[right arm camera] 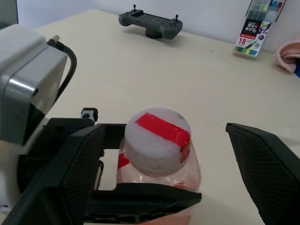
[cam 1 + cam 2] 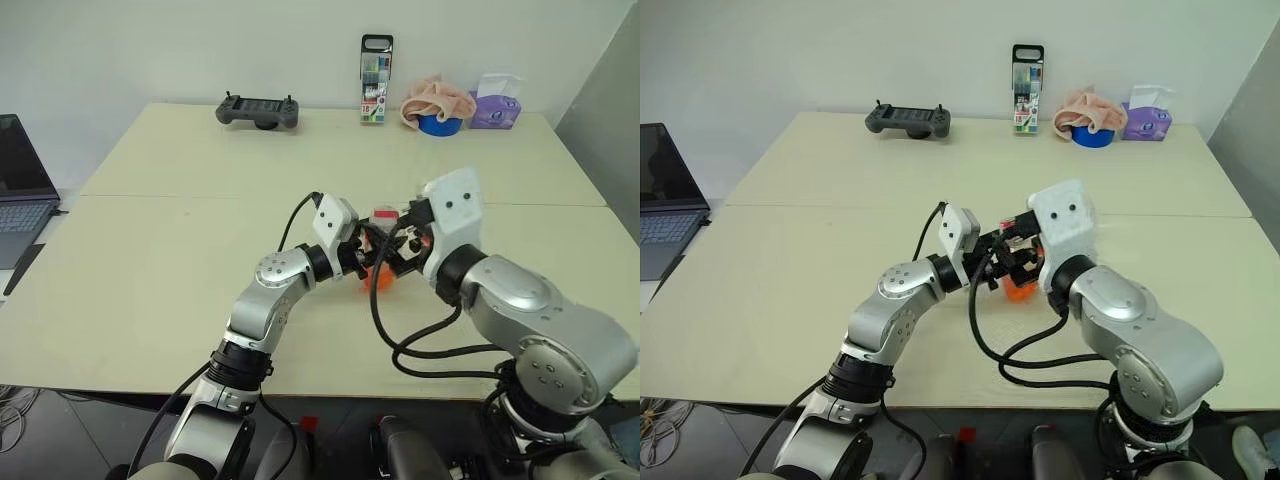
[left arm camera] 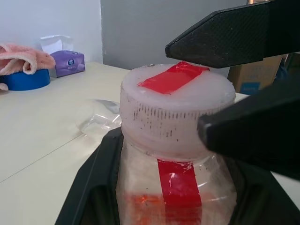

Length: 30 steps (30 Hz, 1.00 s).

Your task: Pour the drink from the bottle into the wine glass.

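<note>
Left eye view: desk (image 2: 150, 260), cream, wide. Left gripper (image 3: 154, 187) near centre, clamped on bottle (image 1: 159, 164) body below cap. Bottle upright, between both grippers, on desk; drink (image 2: 378, 279) orange in lower part. Right gripper (image 1: 164, 178) fingers wide apart, one either side of cap (image 1: 157, 140), not touching it. Cap white with red strip, on bottle. Far edge of desk: game controller (image 2: 258, 110), marker case (image 2: 376, 80), tissue box (image 2: 496, 108).
</note>
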Tool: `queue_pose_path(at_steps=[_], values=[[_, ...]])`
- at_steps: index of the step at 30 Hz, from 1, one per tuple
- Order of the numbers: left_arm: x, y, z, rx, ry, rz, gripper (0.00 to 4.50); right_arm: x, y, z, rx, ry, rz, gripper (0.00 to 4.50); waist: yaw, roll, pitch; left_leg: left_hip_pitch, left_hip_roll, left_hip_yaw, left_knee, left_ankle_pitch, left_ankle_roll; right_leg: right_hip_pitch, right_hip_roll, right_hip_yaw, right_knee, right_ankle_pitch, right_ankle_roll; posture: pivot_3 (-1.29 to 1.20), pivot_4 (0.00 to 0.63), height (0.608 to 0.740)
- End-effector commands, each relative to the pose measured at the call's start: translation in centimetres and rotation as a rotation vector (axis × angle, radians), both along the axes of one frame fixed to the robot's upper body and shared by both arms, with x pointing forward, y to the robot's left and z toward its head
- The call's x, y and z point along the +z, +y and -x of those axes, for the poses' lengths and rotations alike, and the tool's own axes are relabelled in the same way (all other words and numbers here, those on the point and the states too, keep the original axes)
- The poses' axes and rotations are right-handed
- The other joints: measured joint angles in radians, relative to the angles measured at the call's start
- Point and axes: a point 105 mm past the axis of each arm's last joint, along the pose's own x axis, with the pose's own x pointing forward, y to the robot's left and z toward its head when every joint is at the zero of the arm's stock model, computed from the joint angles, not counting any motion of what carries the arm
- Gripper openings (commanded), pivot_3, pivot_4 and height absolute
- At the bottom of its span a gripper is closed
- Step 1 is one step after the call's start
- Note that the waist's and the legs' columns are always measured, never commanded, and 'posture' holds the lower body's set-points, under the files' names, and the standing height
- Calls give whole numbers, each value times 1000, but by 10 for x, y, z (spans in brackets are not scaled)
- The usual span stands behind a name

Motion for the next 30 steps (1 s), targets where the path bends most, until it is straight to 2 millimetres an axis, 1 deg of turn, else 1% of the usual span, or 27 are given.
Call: queue_pose_path(at_steps=[1,4,7,12,14,15,17,18,21,23,25,26,27,28,29,30], values=[[17,-4,4,-25,-75,21,2143,14,-2,4,-45,-74,-15,4386,0,0,0,0,0,0,0,0,0,0,0,0,0,0,0,0,150,740],[17,-3,4,-23,-74,19,2143,13,-4,2,-88,-67,-21,4386,-1,0,0,0,0,0,0,0,0,0,0,0,0,0,0,0,150,740],[17,-2,4,-21,-76,16,2143,9,-7,1,-110,-62,-5,3817,-1,0,0,0,0,0,0,0,0,0,0,0,0,0,0,0,150,740],[16,0,3,-10,-78,9,2143,4,-2,2,-85,-35,2,2110,-1,0,0,0,0,0,0,0,0,0,0,0,0,0,1,0,150,740],[16,1,3,-8,-78,7,2143,1,0,2,-73,-18,12,1312,-2,0,0,0,0,0,0,0,0,0,0,0,0,0,1,0,150,740],[16,1,3,-7,-78,6,2143,-1,1,2,-68,-8,21,1010,-2,0,0,0,0,0,0,0,0,0,0,0,0,0,1,0,150,740],[16,1,2,-5,-79,4,2143,-2,1,2,-64,2,30,263,-2,0,0,0,0,0,0,0,0,0,0,0,0,0,1,0,150,740],[15,1,2,-3,-79,3,2143,-2,1,2,-60,1,34,39,-2,0,0,0,0,0,0,0,0,0,0,0,0,0,1,0,150,740],[15,2,1,-1,-79,2,2143,0,0,2,-59,-2,40,0,-2,0,0,0,0,0,0,0,0,0,0,0,0,-1,1,0,150,740],[15,2,1,0,-79,1,2143,10,-3,1,-76,-42,6,376,-2,0,0,0,0,0,0,0,0,0,0,0,0,-1,1,0,150,740],[14,2,1,3,-78,-2,2143,16,-4,1,-84,-61,-6,927,-2,0,0,0,0,0,0,0,0,0,0,0,0,-1,1,0,150,740],[14,2,1,4,-78,-2,2143,16,-4,0,-85,-61,-5,1306,-2,0,0,0,0,0,0,0,0,0,0,0,0,-1,1,0,150,740],[14,2,0,6,-77,-3,2143,16,-5,0,-94,-60,0,1594,-2,0,0,0,0,0,0,0,0,0,0,0,0,-1,1,0,150,740],[14,2,0,8,-77,-3,2143,16,-5,-1,-98,-55,5,2034,-2,0,0,0,0,0,0,0,0,0,0,0,0,-1,1,0,150,740],[13,3,0,9,-76,-3,2143,15,-5,-1,-98,-49,12,2258,-2,0,0,0,0,0,0,0,0,0,0,0,0,-1,1,0,150,740],[13,3,0,11,-76,-3,2143,13,-4,-1,-97,-39,16,2660,-2,0,0,0,0,0,-1,0,0,0,0,0,0,-1,1,0,150,740]])
